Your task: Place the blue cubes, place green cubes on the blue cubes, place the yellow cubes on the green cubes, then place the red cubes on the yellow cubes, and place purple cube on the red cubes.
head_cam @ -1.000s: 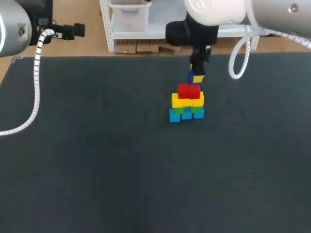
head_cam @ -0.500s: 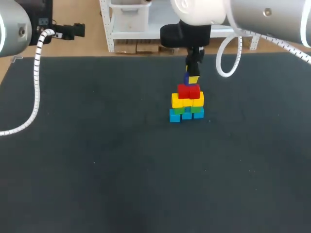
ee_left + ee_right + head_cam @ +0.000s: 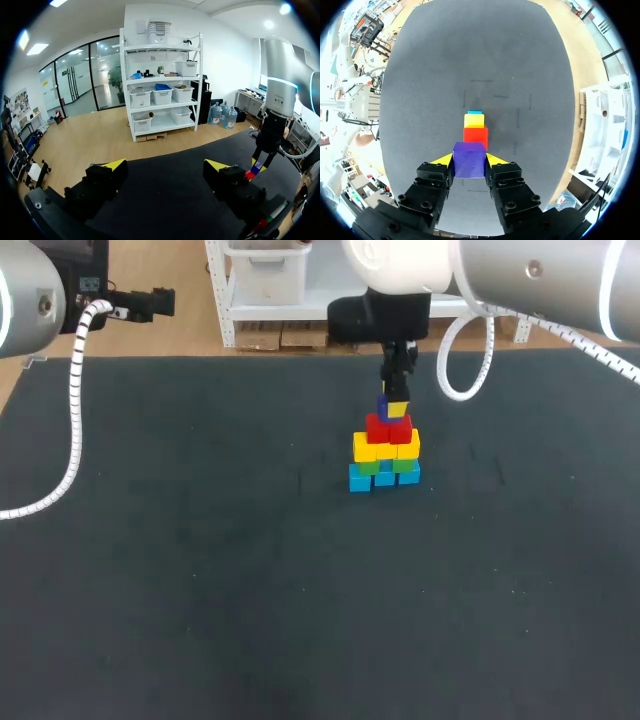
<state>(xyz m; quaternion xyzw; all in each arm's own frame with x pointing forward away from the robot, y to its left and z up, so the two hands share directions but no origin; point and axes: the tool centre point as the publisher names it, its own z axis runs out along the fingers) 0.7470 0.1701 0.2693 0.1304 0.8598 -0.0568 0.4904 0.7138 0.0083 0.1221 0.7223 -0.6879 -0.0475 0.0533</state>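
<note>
The right gripper (image 3: 469, 160) is clamping the purple cube (image 3: 384, 404) directly over the red cubes (image 3: 388, 428), upper middle of the frame. The left gripper (image 3: 165, 168) is hanging wide open, holding nothing.

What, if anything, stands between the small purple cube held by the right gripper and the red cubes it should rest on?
Nothing visible does: the right gripper is shut on the purple cube directly over the red cubes, whose visible top is bare.
</note>
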